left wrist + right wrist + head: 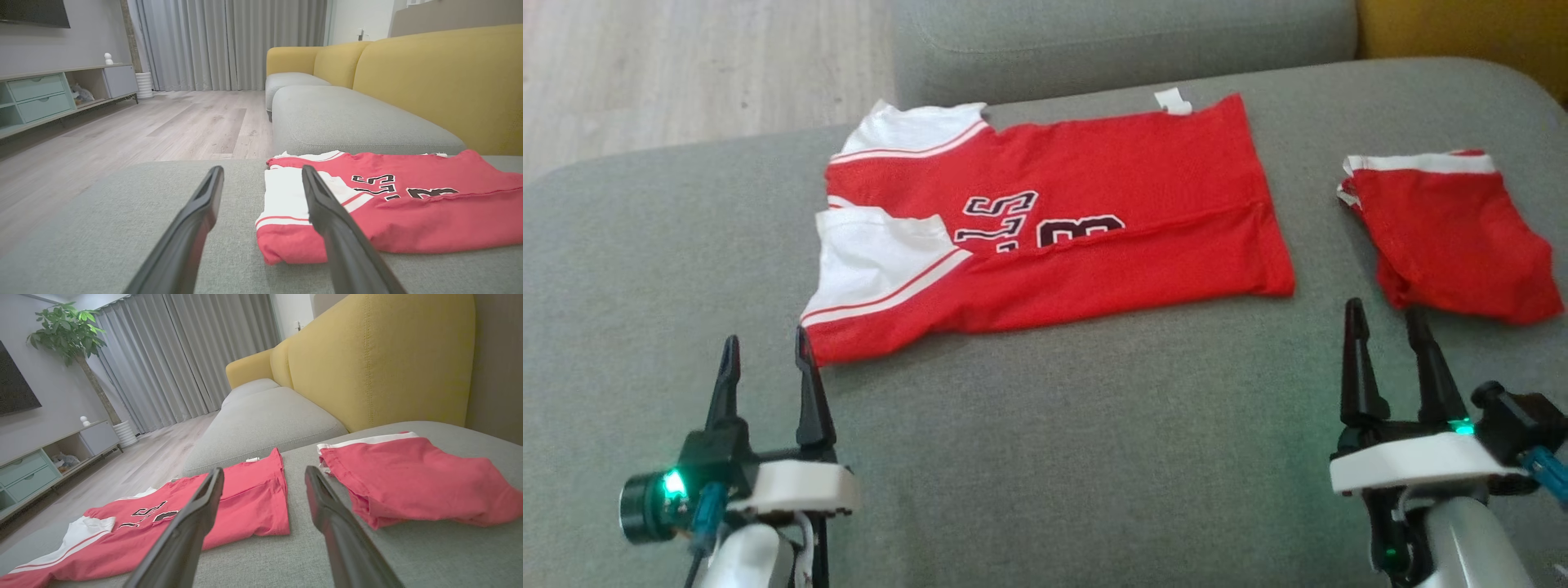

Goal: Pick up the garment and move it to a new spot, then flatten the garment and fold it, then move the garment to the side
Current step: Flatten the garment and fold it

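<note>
The jersey lies flat mid-cushion, its near long side apparently folded in with that sleeve on top. So the move and flattening look done and the fold begun, while the rest of the fold and the shift aside seem left. The left gripper, at seven o'clock of the jersey beside its corner, and the right gripper, at four o'clock, both gape wide, holding nothing. Folded shorts lie at three.

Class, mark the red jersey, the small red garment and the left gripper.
red jersey (1054, 286): head view, red body.
small red garment (1450, 237): head view, middle.
left gripper (766, 336): head view, between fingertips.
</note>
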Available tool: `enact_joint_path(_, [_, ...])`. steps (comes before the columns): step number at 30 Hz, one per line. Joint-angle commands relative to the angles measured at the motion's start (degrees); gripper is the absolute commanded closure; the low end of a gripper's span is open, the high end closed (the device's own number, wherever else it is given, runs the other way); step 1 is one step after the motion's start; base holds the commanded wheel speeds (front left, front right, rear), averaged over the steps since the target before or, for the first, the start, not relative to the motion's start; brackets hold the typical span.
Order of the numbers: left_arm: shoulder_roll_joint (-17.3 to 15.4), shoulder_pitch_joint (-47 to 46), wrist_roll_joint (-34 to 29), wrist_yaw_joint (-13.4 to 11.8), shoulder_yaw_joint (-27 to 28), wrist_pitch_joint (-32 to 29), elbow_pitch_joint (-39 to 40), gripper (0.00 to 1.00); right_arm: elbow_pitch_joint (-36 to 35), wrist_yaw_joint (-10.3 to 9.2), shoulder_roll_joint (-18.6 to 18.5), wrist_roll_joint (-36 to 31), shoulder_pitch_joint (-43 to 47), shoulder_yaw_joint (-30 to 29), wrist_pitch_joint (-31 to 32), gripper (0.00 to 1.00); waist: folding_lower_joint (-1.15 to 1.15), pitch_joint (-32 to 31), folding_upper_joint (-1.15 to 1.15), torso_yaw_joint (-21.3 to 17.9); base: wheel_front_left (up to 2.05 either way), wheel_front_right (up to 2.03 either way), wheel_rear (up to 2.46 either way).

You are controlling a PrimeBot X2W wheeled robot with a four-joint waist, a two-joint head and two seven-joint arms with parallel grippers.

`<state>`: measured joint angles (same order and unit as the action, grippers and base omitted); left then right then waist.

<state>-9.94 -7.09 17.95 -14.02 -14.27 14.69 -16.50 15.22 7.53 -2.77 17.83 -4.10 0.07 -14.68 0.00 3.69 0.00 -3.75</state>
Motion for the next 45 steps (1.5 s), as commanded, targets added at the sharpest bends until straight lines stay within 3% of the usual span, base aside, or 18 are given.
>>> enact_joint_path(1, [-0.2, -3.7, -0.9, 0.6, 2.7, 0.3, 0.7, 0.0, -2.2, -0.04, -0.1, 0.2, -2.4, 2.0, -0.3, 0.0, 0.0, 1.0, 0.0, -0.9, 0.0, 0.0, 0.0])
enact_joint_path(10, [-1.1, -11.4, -1.9, 1.7, 4.0, -0.7, -12.6, 0.0, -4.1, -0.04, -0.1, 0.7, -5.7, 4.6, -0.3, 0.0, 0.0, 6.0, 0.0, -3.7, 0.0, 0.0, 0.0])
enact_joint_path(22, [-3.9, -20.9, -1.7, 2.3, 2.9, -13.3, -28.0, 0.0, -5.6, -0.04, -0.1, 2.1, -7.5, 6.0, -0.3, 0.0, 0.0, 10.9, 0.0, -5.4, 0.0, 0.0, 0.0])
enact_joint_path(39, [-2.3, -20.4, -3.4, 6.4, -3.3, -16.4, -31.2, 0.0, -4.8, -0.04, -0.1, 3.3, -8.1, 6.8, -0.3, 0.0, 0.0, 9.6, 0.0, -5.8, 0.0, 0.0, 0.0])
enact_joint_path(40, [-2.3, -20.4, -3.4, 6.8, -3.6, -16.7, -31.2, 0.22, -4.7, -0.04, -0.1, 3.4, -8.0, 6.9, -0.3, 0.0, 0.0, 9.5, 0.0, -5.8, 0.0, 0.0, 0.0])
enact_joint_path(41, [-2.2, -20.3, -3.3, 7.3, -3.9, -17.0, -31.2, 0.84, -4.7, -0.04, -0.1, 3.4, -8.0, 7.0, -0.3, 0.0, 0.0, 9.3, 0.0, -5.8, 0.0, 0.0, 0.0])
enact_joint_path(42, [-2.2, -20.3, -3.1, 7.7, -4.1, -17.5, -31.3, 1.0, -4.6, -0.04, -0.1, 3.5, -8.0, 7.0, -0.3, 0.0, 0.0, 9.2, 0.0, -5.8, 0.0, 0.0, 0.0])
enact_joint_path(45, [-2.4, -20.6, -2.9, 7.5, -3.9, -17.2, -30.6, 1.0, -4.3, -0.04, -0.1, 3.5, -8.0, 7.1, -0.3, 0.0, 0.0, 8.8, 0.0, -5.7, 0.0, 0.0, 0.0])
